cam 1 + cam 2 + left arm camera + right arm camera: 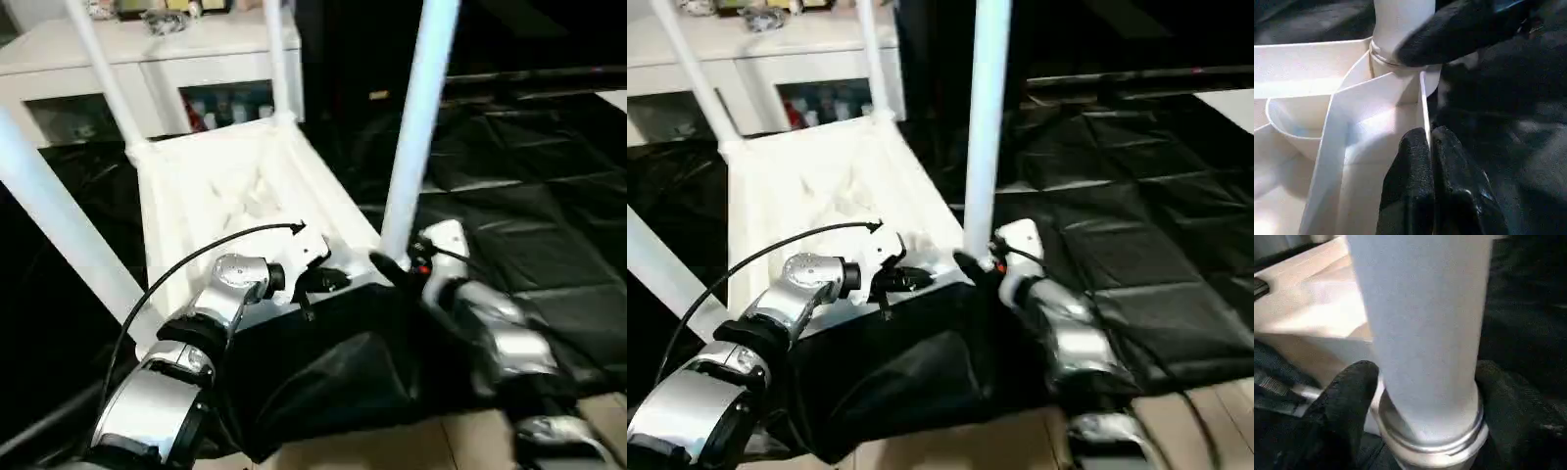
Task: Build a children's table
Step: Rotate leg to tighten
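Note:
The children's table [225,186] lies upside down on the black-covered work table, ribbed underside up, with its white legs pointing upward. My left gripper [1427,161] is shut on the thin rim wall of the top, close to the near right corner; in the left eye view the left gripper [328,279] sits at that front edge. My right gripper [1425,396] is around the foot of the near right leg [416,117], one black finger pressed on each side just above its socket collar. The right gripper [392,262] sits at that corner.
Three other legs [98,69] stand up from the remaining corners. A white cabinet [147,49] stands behind. The black cover [549,196] spreads to the right; its front edge hangs over a light floor [460,441].

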`<state>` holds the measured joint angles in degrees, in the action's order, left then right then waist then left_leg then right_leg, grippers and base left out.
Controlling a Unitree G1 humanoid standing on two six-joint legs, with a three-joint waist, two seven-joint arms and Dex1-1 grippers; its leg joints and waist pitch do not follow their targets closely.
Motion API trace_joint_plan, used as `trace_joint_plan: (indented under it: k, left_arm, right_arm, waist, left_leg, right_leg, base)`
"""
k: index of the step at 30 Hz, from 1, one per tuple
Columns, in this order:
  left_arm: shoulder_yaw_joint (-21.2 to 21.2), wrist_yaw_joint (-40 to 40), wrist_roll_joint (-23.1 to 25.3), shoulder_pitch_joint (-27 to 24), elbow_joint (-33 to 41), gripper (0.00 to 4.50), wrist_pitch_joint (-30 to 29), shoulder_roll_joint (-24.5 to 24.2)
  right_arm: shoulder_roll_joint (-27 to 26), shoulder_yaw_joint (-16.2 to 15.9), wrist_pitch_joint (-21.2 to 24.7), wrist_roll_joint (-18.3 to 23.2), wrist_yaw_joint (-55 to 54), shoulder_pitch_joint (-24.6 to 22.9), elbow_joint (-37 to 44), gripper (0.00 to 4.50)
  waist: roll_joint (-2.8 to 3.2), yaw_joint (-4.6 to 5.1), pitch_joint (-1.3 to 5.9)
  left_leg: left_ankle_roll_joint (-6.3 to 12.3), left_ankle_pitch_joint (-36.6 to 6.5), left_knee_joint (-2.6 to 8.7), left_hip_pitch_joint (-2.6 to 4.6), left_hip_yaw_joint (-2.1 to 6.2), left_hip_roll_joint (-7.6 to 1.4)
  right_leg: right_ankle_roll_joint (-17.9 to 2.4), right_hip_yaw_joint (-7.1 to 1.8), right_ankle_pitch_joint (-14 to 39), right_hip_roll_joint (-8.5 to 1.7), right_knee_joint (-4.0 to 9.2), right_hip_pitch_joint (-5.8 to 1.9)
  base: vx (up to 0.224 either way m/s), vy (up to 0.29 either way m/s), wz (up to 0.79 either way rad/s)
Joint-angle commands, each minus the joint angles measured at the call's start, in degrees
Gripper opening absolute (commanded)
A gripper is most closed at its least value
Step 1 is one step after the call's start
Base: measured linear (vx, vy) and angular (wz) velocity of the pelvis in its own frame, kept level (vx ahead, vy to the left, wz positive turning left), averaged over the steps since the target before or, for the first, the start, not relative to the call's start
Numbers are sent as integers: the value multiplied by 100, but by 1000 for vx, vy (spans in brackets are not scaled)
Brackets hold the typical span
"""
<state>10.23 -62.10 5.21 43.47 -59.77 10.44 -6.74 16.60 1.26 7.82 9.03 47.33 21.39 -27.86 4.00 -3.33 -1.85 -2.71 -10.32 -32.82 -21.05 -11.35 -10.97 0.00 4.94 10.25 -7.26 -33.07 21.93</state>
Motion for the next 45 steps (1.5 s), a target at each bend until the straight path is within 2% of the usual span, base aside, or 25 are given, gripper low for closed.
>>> trace_joint_plan:
  k: [1,3,6,10,14,17,20,24,25,26,27,28,29,30,31,33,34,35,36,38,39,41,42,43,45]
  left_arm:
    - [370,-483,90,123,100,0,186,64]
    - [383,-657,99,134,88,0,221,-41]
    - [386,-1260,39,134,107,0,273,-261]
    - [377,-1584,-31,123,125,0,306,-344]
    - [384,-1854,-91,59,206,0,381,-459]
    - [353,-1999,-217,-41,357,0,317,-475]
    - [288,-1994,-302,-121,483,0,309,-471]
    - [18,-1783,-599,-196,729,0,249,-443]
    - [-61,-1757,-696,-222,826,27,201,-440]
    - [-227,-1603,-855,-271,985,44,104,-420]
    - [-440,-1406,-1068,-384,1257,44,-73,-405]
    - [-664,-1070,-1220,-514,1500,55,-150,-407]
    - [-776,-875,-1277,-585,1616,75,-167,-413]
    - [-927,-433,-1244,-630,1653,84,-31,-424]
    - [-1029,-115,-1211,-653,1658,84,133,-424]
    - [-1267,470,-1220,-745,1754,100,304,-393]
    - [-1393,865,-1180,-847,1918,110,267,-375]
    - [-1494,1174,-1149,-950,2087,119,190,-353]
    - [-1702,1685,-1132,-1195,2454,126,98,-226]
    - [-1904,2239,-1110,-1483,2921,139,6,-28]
    - [-1958,2388,-1114,-1581,3071,152,-32,49]
    - [-1984,2735,-1093,-1825,3431,167,-204,176]
    - [-1984,2939,-1070,-2047,3695,173,-355,249]
    - [-2001,3022,-1128,-2214,3876,173,-417,318]
    - [-2082,3424,-1035,-2933,4526,207,-63,588]
  right_arm:
    - [102,-685,194,285,1189,-148,511,348]
    - [454,-635,246,378,1582,-263,711,348]
    - [1254,-338,471,578,2328,-478,991,348]
    - [1574,-173,555,695,2551,-534,1057,348]
    - [2098,218,683,959,2742,-566,1068,348]
    - [2220,482,836,1081,2642,-555,1123,348]
    - [2222,599,871,1120,2497,-596,1192,348]
    - [2053,663,977,1122,1943,-675,1379,348]
    - [1989,662,1033,1112,1789,-713,1456,353]
    - [1820,659,1093,1045,1462,-755,1541,354]
    - [1536,714,1165,935,915,-777,1598,354]
    - [1245,816,1213,817,319,-782,1591,354]
    - [1105,883,1235,765,19,-786,1575,354]
    - [970,947,1199,693,-302,-807,1576,354]
    - [898,978,1164,667,-487,-829,1597,354]
    - [757,1063,1083,660,-798,-921,1697,354]
    - [639,1114,1086,666,-1001,-980,1836,354]
    - [522,1160,1094,675,-1186,-1032,1979,354]
    - [284,1226,1031,704,-1487,-1115,2246,371]
    - [65,1267,964,669,-1727,-1187,2488,387]
    - [-1,1291,933,653,-1809,-1219,2553,390]
    - [-146,1314,890,673,-2019,-1320,2710,408]
    - [-267,1322,824,708,-2165,-1418,2831,420]
    - [-351,1326,781,739,-2247,-1492,2917,420]
    - [-600,1201,583,775,-2284,-1908,3291,442]
  waist:
    - [-97,-60,308]
    - [-103,-133,339]
    - [-110,-268,349]
    - [-109,-341,335]
    - [-136,-341,321]
    - [-162,-350,327]
    - [-179,-353,339]
    - [-184,-356,365]
    - [-191,-361,386]
    - [-223,-361,395]
    - [-215,-366,385]
    - [-254,-358,386]
    - [-221,-339,364]
    - [-228,-330,344]
    - [-235,-316,330]
    - [-242,-279,290]
    - [-270,-271,282]
    - [-244,-261,274]
    - [-257,-230,265]
    - [-246,-185,269]
    - [-276,-163,268]
    - [-266,-162,286]
    - [-308,-156,281]
    - [-310,-151,260]
    - [-310,-150,285]
  left_leg:
    - [523,-1489,387,40,74,-229]
    - [728,-1053,327,11,65,-223]
    - [887,-863,293,37,53,-238]
    - [838,-949,308,36,65,-254]
    - [698,-1085,328,18,80,-253]
    - [739,-945,308,14,77,-250]
    - [824,-772,287,15,70,-247]
    - [920,-491,261,4,76,-258]
    - [973,-362,234,3,72,-251]
    - [1041,-153,203,-38,73,-244]
    - [1070,-85,178,-72,64,-228]
    - [1053,-112,179,-70,49,-237]
    - [966,-306,202,-88,52,-232]
    - [791,-615,216,-60,50,-241]
    - [700,-778,227,-47,46,-240]
    - [405,-1183,275,-28,52,-235]
    - [368,-1224,286,-27,52,-234]
    - [300,-1293,306,-28,65,-248]
    - [237,-1355,332,-40,76,-252]
    - [155,-1393,352,-37,92,-270]
    - [156,-1362,351,-44,85,-263]
    - [173,-1212,337,-21,76,-252]
    - [205,-1101,334,-36,74,-280]
    - [258,-1066,336,-64,69,-265]
    - [356,-903,305,-57,57,-265]
  right_leg:
    - [-1294,-202,985,-174,361,-220]
    - [-1454,-189,357,-180,283,-242]
    - [-1530,-190,142,-199,260,-246]
    - [-1523,-179,399,-212,275,-239]
    - [-1442,-177,757,-221,300,-259]
    - [-1445,-176,764,-229,288,-259]
    - [-1477,-165,631,-216,267,-248]
    - [-1485,-168,344,-208,213,-236]
    - [-1507,-167,213,-199,191,-219]
    - [-1518,-173,7,-194,139,-214]
    - [-1546,-166,-18,-196,115,-187]
    - [-1575,-171,1,-194,121,-163]
    - [-1546,-145,339,-190,149,-142]
    - [-1449,-151,772,-176,191,-118]
    - [-1381,-156,955,-169,222,-107]
    - [-1052,-173,1601,-184,305,-115]
    - [-980,-175,1705,-181,318,-114]
    - [-874,-187,1781,-179,316,-104]
    - [-784,-187,1854,-174,319,-117]
    - [-762,-189,1724,-169,312,-111]
    - [-770,-189,1642,-165,317,-116]
    - [-794,-202,1392,-134,301,-101]
    - [-842,-215,1103,-144,257,-117]
    - [-833,-214,1074,-142,271,-116]
    - [-858,-217,847,-141,251,-123]
  base:
    - [0,0,0]
    - [27,-2,2]
    - [0,0,0]
    - [0,0,0]
    - [0,0,0]
    - [0,0,0]
    - [0,0,0]
    - [0,0,0]
    - [0,0,0]
    - [0,0,0]
    - [0,0,0]
    - [0,0,0]
    - [0,0,0]
    - [0,0,0]
    - [0,0,0]
    - [0,0,0]
    - [0,0,0]
    - [0,0,0]
    - [0,0,0]
    - [0,0,0]
    - [0,0,0]
    - [0,0,0]
    - [0,0,0]
    - [0,0,0]
    - [0,0,0]
